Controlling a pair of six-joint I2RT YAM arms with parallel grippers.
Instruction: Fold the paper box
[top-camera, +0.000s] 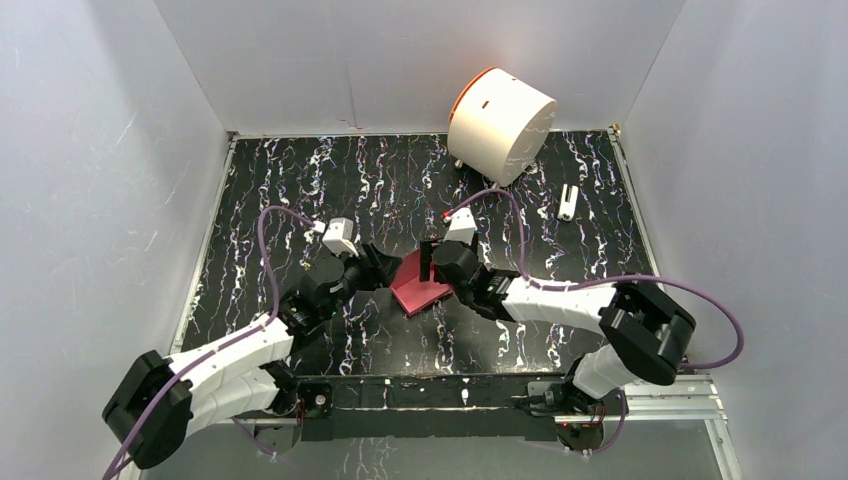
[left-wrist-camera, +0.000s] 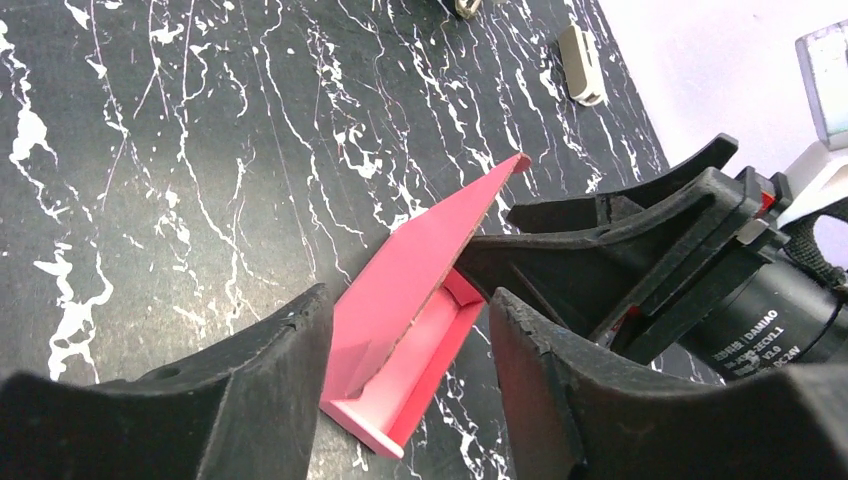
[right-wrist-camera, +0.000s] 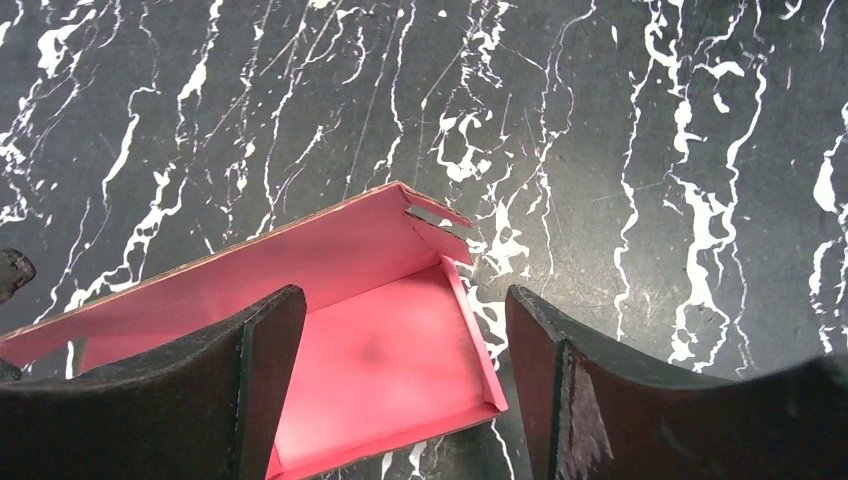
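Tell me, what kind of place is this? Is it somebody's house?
Probably a robot lab's test booth, not a house: a left arm and right arm bolted to a black marbled table, plain white walls closing it in.

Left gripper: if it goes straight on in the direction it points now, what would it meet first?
Most likely the paper box: in the left wrist view it lies directly ahead, between the open fingers of the left gripper. The right gripper is close behind it, though depth is unclear.

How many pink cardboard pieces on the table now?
1: the partly folded pink-red thin cardboard box, mid-table between the open left gripper and open right gripper. No others visible; some could be hidden.
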